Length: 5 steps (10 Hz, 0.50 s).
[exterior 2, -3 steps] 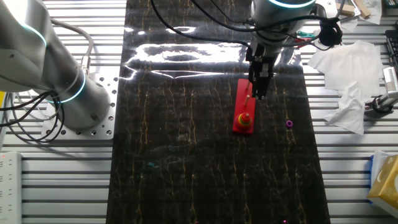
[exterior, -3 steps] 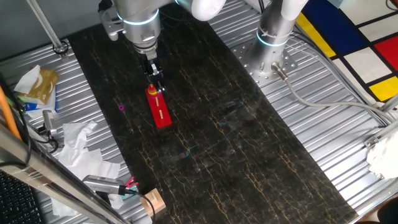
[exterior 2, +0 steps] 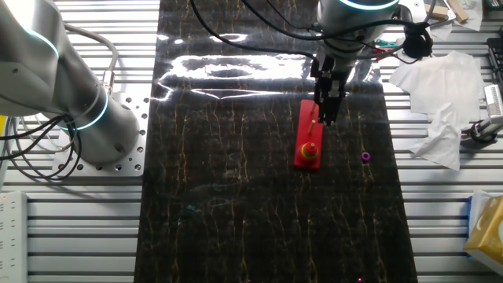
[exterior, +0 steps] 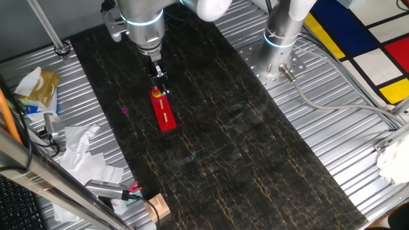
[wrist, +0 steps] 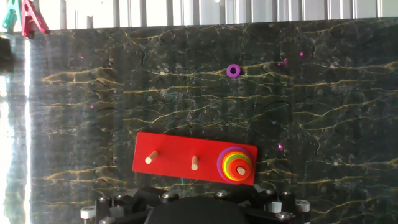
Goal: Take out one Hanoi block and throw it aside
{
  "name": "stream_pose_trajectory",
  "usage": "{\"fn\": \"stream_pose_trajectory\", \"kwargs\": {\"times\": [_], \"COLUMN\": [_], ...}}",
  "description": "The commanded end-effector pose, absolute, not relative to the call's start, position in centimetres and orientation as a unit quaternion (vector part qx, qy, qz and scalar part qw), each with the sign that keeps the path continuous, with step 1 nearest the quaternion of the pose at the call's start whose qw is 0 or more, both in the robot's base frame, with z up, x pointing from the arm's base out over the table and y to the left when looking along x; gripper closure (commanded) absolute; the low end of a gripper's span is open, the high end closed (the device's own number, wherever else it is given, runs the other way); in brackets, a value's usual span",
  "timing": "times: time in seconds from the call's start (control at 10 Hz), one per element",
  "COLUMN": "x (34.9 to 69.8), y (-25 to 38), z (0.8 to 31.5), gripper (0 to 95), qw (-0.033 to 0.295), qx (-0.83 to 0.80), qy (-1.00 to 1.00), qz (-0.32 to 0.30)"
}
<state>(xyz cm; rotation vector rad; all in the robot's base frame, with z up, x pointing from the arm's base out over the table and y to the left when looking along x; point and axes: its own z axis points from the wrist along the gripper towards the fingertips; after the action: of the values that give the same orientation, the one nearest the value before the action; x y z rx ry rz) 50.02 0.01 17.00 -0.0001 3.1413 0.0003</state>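
A long red base (wrist: 186, 158) with three pegs lies on the black mat (exterior: 243, 147). A stack of coloured rings (wrist: 231, 163) sits on its right-hand peg in the hand view. The Hanoi block, the tiny round red piece (wrist: 236, 166), is on top of the stack around the peg tip. The base also shows in one fixed view (exterior: 165, 116) and in the other fixed view (exterior 2: 307, 134). My gripper (exterior: 161, 88) hangs well above the mat, near the base, also seen in the other fixed view (exterior 2: 326, 118). The hand view shows only the hand's body, not the fingers.
A small purple ring (wrist: 233, 70) lies loose on the mat beside the base (exterior 2: 365, 156). A second arm's base (exterior: 281, 32) stands by the mat. Crumpled paper (exterior 2: 436, 102), clips (wrist: 28, 15) and a wooden block (exterior: 156, 207) lie off the mat's edges.
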Motion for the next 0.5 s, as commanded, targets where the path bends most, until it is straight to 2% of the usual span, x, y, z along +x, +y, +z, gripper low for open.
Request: {"fn": "stream_pose_trajectory", "kwargs": {"times": [0.1,0.5], "x": [50.01,49.98], "y": [0.0,0.01], "z": [17.01,17.11], "gripper": [95.0,95.0], "qw": [0.086,0.083], "qx": [-0.009,-0.014], "qy": [0.996,0.996], "qz": [0.017,0.011]}}
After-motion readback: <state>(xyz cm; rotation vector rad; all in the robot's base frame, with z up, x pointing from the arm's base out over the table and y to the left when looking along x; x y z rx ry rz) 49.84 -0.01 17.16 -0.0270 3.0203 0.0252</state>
